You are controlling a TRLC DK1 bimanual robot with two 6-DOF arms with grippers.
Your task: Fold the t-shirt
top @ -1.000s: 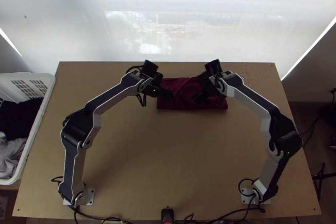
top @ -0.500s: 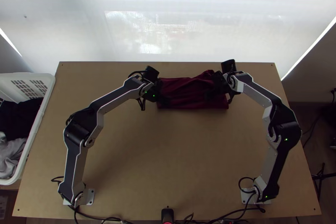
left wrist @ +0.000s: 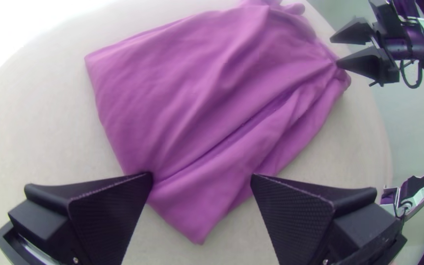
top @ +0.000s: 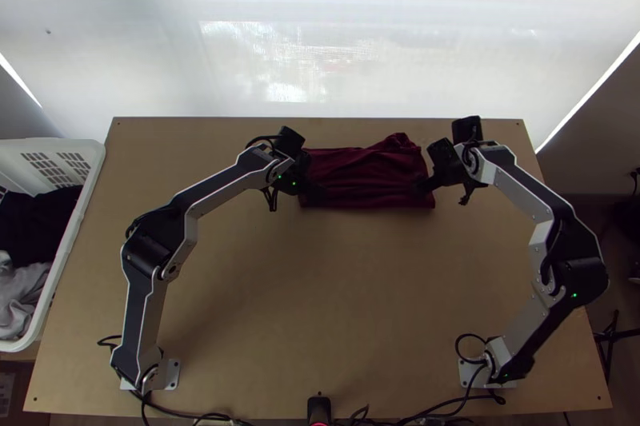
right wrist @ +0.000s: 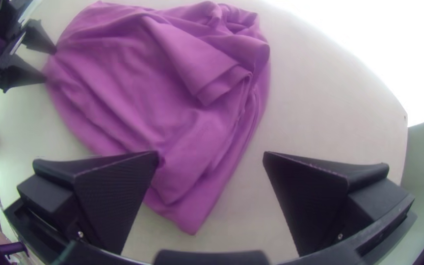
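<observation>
Lying on the far part of the table [top: 320, 306]: one t-shirt [top: 360, 178], dark red, folded into a flat oblong, its upper layer creased and bunched at the far right corner (number of folds: I cannot tell). At the t-shirt's left end, one left gripper [top: 317, 191], fingers spread wide, the near left corner of the cloth lying between them in the left wrist view, nothing clamped. At the t-shirt's right end, one right gripper [top: 421, 185], likewise wide, one finger [right wrist: 119, 191] over the cloth and the other past its right edge; whether that finger touches the fabric, I cannot tell. Well to the left of the t-shirt, one white basket [top: 90, 186], perforated, containing dark cloth [top: 36, 218] and grey cloth [top: 24, 290]. Beyond the t-shirt, one bright, pale window covering [top: 320, 66]. Well nearer me than the t-shirt, one small black device [top: 319, 408] with a red light.
</observation>
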